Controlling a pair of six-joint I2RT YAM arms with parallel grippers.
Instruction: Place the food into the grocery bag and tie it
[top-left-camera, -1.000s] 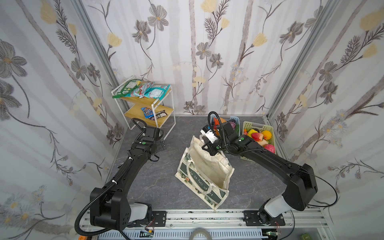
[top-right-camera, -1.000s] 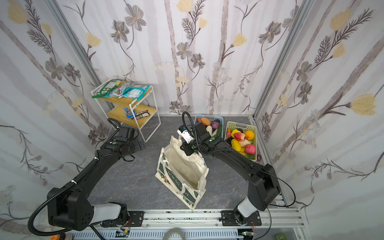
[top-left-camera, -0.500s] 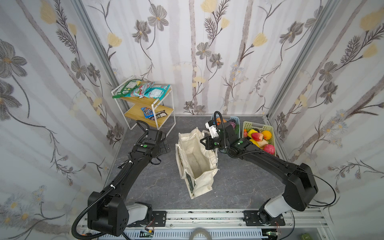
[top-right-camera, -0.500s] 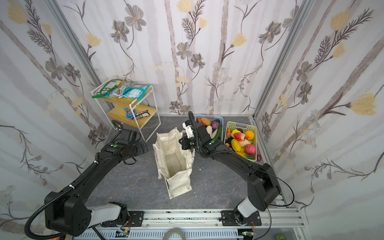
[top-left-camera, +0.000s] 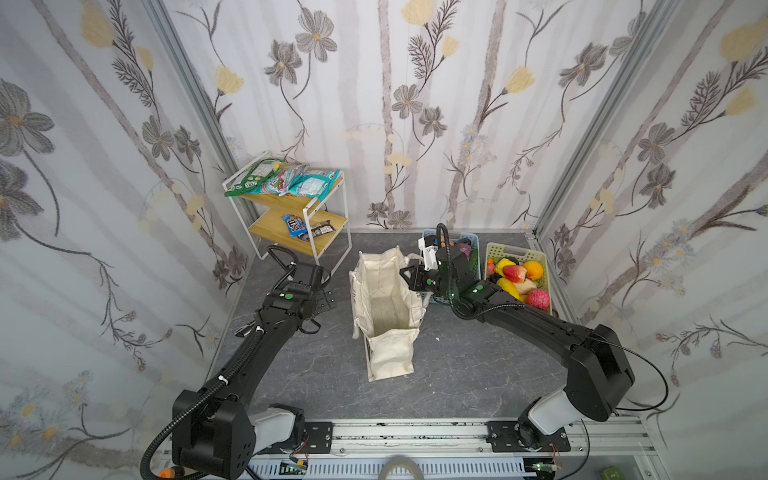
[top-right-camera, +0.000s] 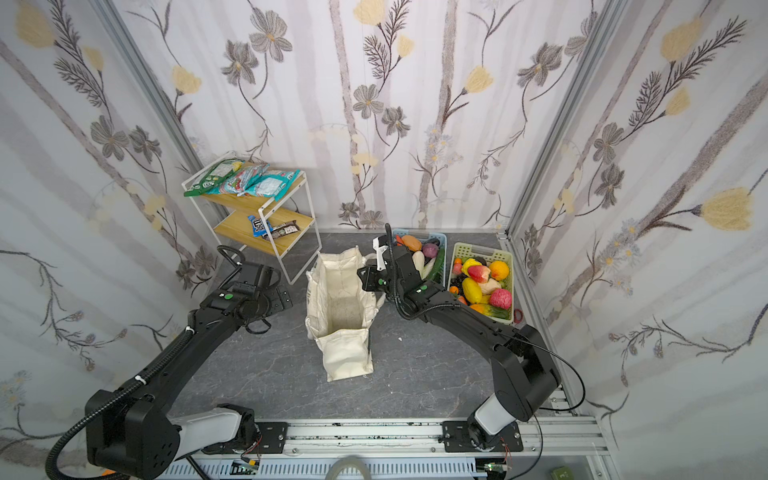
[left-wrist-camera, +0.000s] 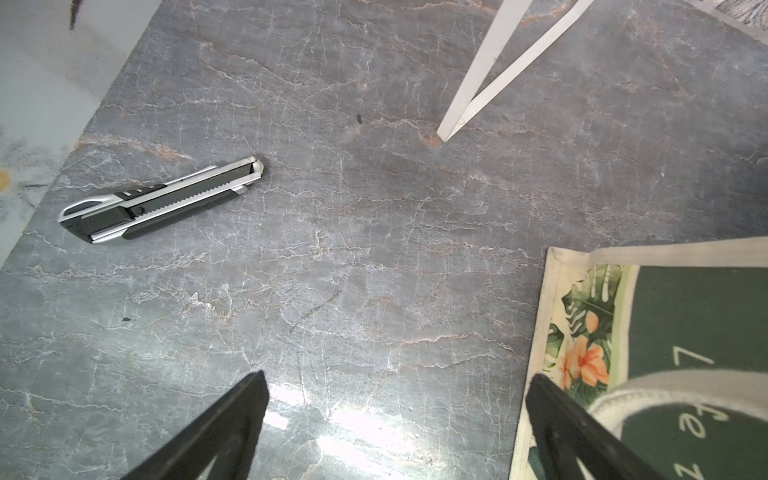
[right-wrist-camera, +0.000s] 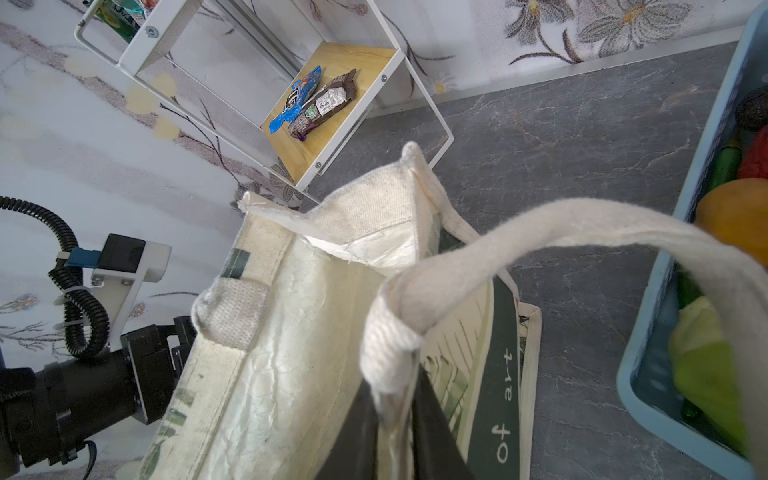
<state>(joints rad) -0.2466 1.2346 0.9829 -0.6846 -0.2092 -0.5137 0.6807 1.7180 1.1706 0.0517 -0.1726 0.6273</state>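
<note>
Right wrist view shows the right gripper (right-wrist-camera: 392, 386) pinching the cream strap handle (right-wrist-camera: 540, 224) of the cream canvas grocery bag (right-wrist-camera: 291, 353), which stands open mid-way across the grey stone-look table (top-left-camera: 457, 374). The left gripper (left-wrist-camera: 397, 376) hovers beside it, fingers spread and empty. A slow, gentle release should leave the mouth gaping.

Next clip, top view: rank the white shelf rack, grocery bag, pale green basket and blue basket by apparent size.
1. white shelf rack (tall, nearer the camera: lead unsure)
2. grocery bag
3. pale green basket
4. blue basket, partly hidden by the right arm, so unsure
</note>
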